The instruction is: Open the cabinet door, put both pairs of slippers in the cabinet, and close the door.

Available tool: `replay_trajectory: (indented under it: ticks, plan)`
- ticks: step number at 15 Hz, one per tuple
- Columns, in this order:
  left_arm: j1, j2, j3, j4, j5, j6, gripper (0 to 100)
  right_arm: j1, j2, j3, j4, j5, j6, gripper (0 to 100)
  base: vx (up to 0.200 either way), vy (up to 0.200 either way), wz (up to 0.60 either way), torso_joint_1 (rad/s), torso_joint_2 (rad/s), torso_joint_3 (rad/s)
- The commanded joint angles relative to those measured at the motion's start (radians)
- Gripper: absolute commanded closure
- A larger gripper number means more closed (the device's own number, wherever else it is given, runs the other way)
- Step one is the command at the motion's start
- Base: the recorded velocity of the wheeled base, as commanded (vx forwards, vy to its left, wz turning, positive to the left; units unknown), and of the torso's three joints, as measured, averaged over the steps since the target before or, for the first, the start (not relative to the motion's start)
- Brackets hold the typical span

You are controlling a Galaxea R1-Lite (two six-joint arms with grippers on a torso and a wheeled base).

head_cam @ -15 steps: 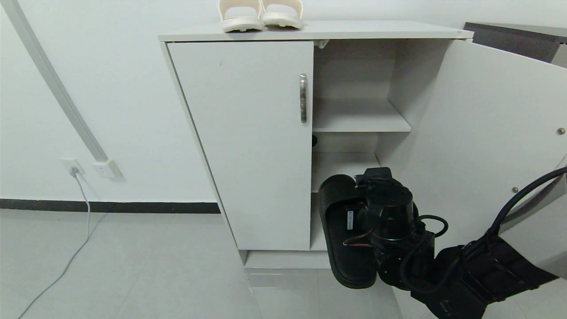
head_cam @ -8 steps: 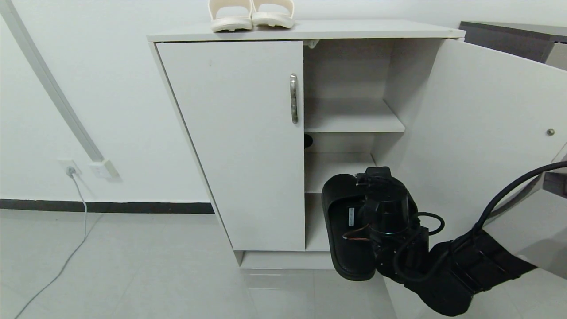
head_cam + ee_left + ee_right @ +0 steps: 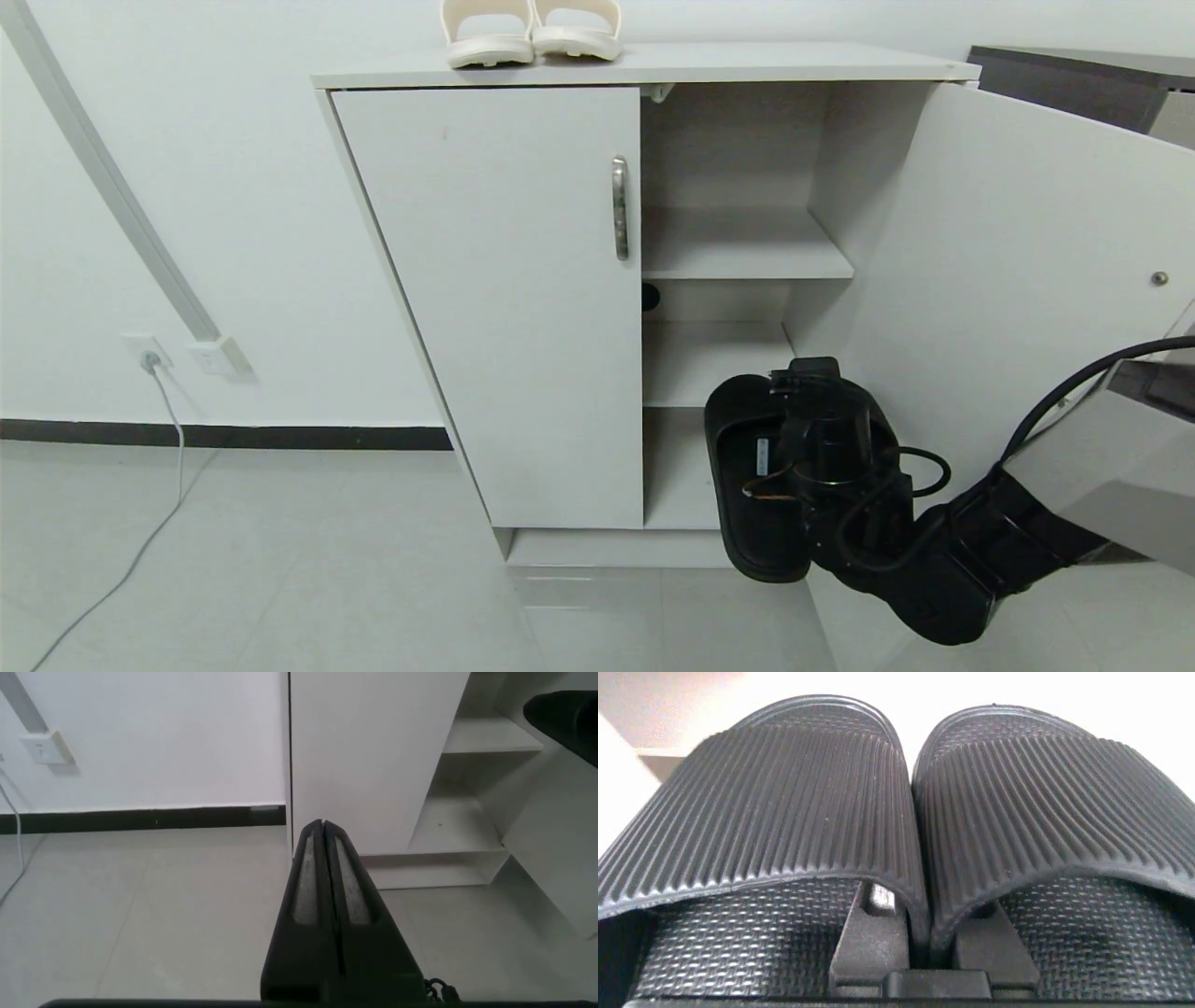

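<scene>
Because the right gripper [image 3: 920, 924] pinches the black slippers [image 3: 752, 485] together, apparently by their inner strap edges, both travel as one, hanging low right of centre before the open cabinet [image 3: 485, 280]. The white slippers [image 3: 530, 33] sit on top, at upper centre. The left gripper [image 3: 322, 873] is pressed together, empty.

left gripper [image 3: 322, 833] fingers together | right gripper [image 3: 921, 919] clamping black slippers [image 3: 745, 534]
</scene>
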Motion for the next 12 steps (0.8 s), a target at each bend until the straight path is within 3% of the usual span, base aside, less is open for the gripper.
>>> replay_trajectory:
  ticks: [1,12]
  plan:
    - [0.0,0.002,0.0,0.0,0.0,-0.001,100,-0.001,-0.013,0.019,0.0,0.0,0.0,100,0.0,0.0,0.0,0.0,0.0,0.0]
    - [0.0,0.002,0.0,0.0,0.0,-0.001,100,-0.056,-0.054,0.075,0.0,0.019,-0.005,100,0.0,0.0,0.0,0.0,0.0,0.0]
